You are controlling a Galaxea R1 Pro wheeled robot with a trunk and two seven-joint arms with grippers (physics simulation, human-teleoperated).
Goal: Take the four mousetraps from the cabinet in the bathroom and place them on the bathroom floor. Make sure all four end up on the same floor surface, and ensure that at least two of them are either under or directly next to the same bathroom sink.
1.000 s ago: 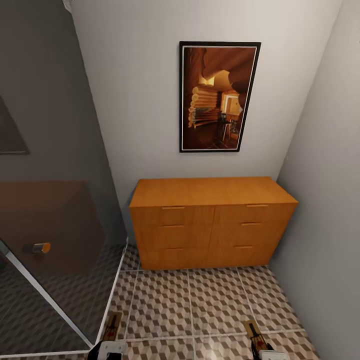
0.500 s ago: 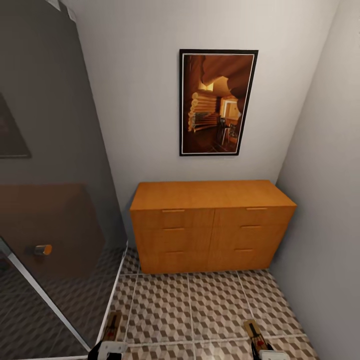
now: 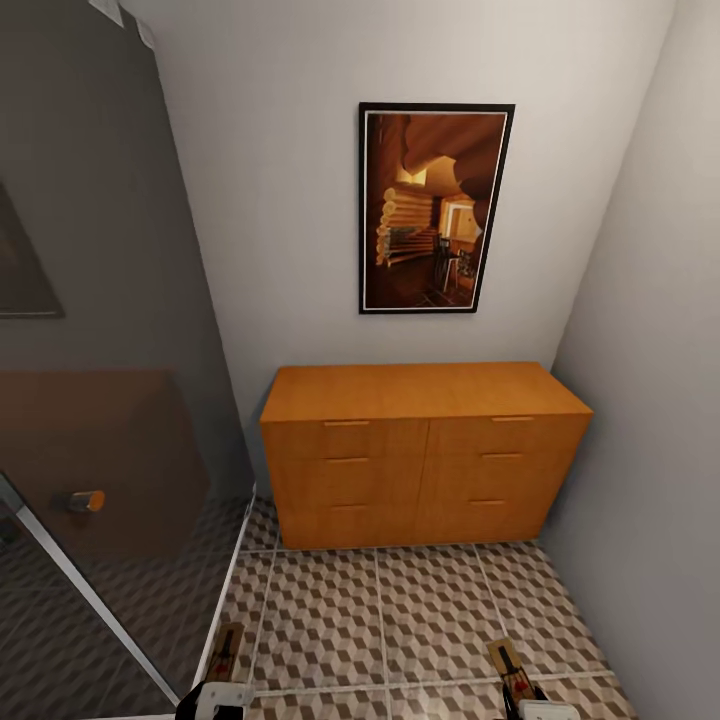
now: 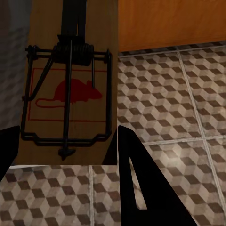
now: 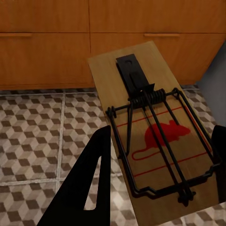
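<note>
Each gripper clamps a flat brown wooden mousetrap: left gripper (image 4: 66, 165) on one mousetrap (image 4: 70, 84), right gripper (image 5: 160, 165) on another (image 5: 150, 127), above the cube-patterned tiled floor (image 3: 400, 610), facing the closed orange-brown wooden cabinet (image 3: 420, 450).

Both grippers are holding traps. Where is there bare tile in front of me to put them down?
Bare bathroom floor runs from the cabinet front back toward the robot, between the glass panel and the right wall. Tightest is the strip by the glass, near the left gripper and its mousetrap; the right gripper holds another mousetrap.
</note>
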